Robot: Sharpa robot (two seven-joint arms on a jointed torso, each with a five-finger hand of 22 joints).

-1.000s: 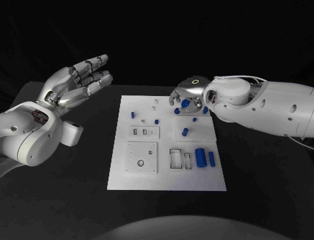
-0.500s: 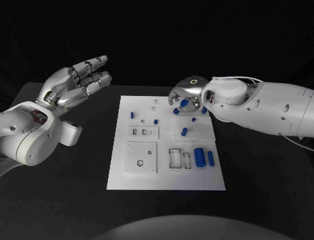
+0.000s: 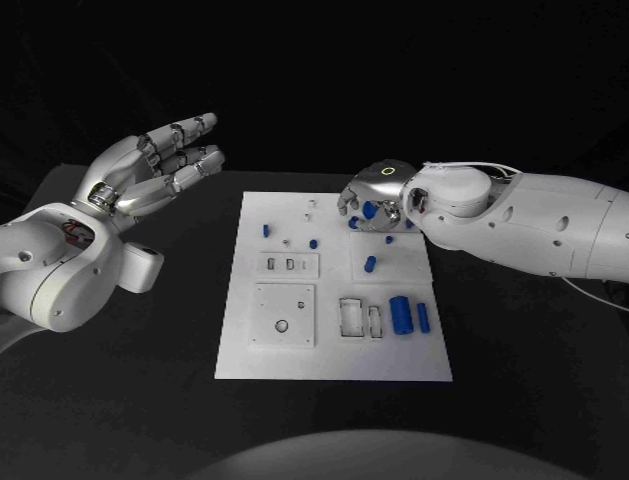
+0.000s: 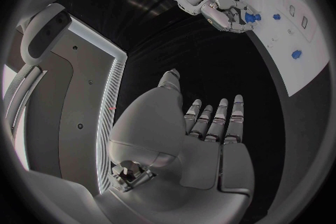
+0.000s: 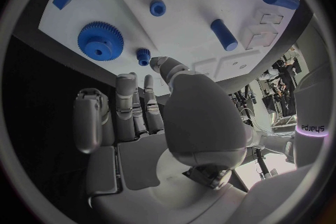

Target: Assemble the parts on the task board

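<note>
1. Two hands: your right hand hovers at the board's far right corner, fingers apart, empty.
2. Gear lies just beyond its fingertips, flat.
3. Left hand is spread, well off the board's left edge.

The flat white rectangular task board lies on the table, its long side running away from the robot. On the board's near right part a thick blue cylinder lies on its side, with a slimmer blue rod just beside it, toward the right edge. Near the board's middle, right of centre, a small blue peg lies tilted. At the far right corner a blue toothed gear lies flat, with a small blue knurled pin near it.
</note>
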